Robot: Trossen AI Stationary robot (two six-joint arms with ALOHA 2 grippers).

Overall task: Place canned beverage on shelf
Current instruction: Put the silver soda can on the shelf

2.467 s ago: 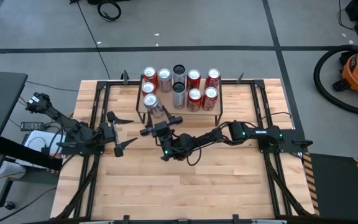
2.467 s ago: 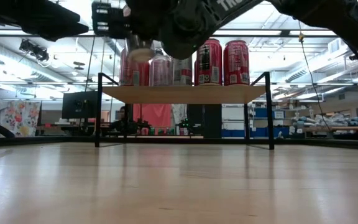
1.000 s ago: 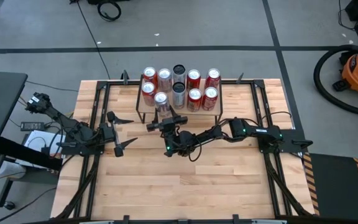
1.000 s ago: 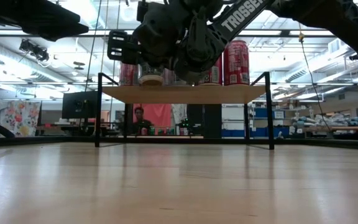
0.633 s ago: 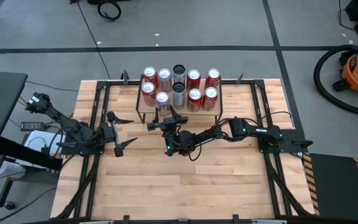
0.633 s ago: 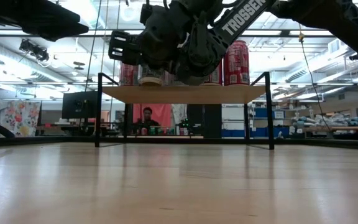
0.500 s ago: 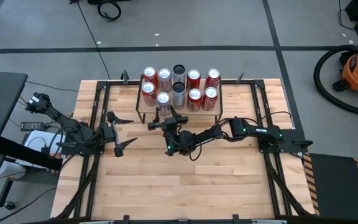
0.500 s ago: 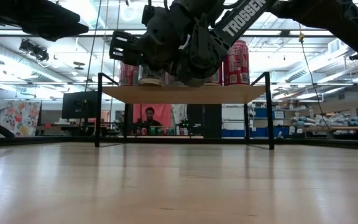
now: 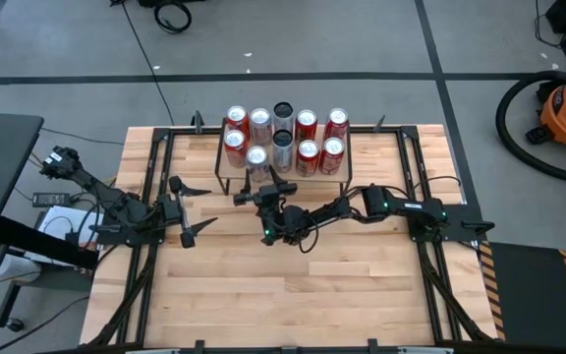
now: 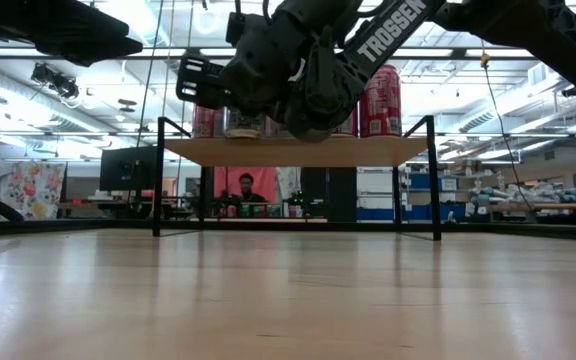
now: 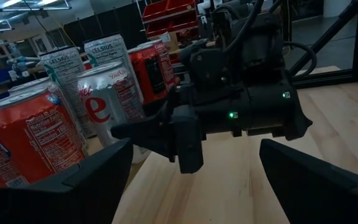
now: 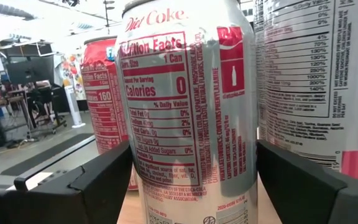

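Observation:
A silver Diet Coke can stands upright at the near left of the shelf, between the two fingers of my right gripper. It also shows in the high view. Several more red and silver cans stand on the shelf's plank. My right gripper reaches in from the near side and is open around the can. My left gripper is open and empty, left of the shelf, above the table. My right gripper has the Diet Coke can loosely between its two open fingers, at the lower half of the can. The fingers come level from the table's near side, one on each side. The can is upright, its base at the shelf's plank.
A red can stands left of the Diet Coke can and a white-labelled one right of it, both close. The shelf's black legs stand on the wooden table. A person is in the room beyond.
My right gripper has carried the Diet Coke can a little toward the table's far edge, in over the shelf's near edge. The can has stayed upright and has come down until its base is level with the plank.

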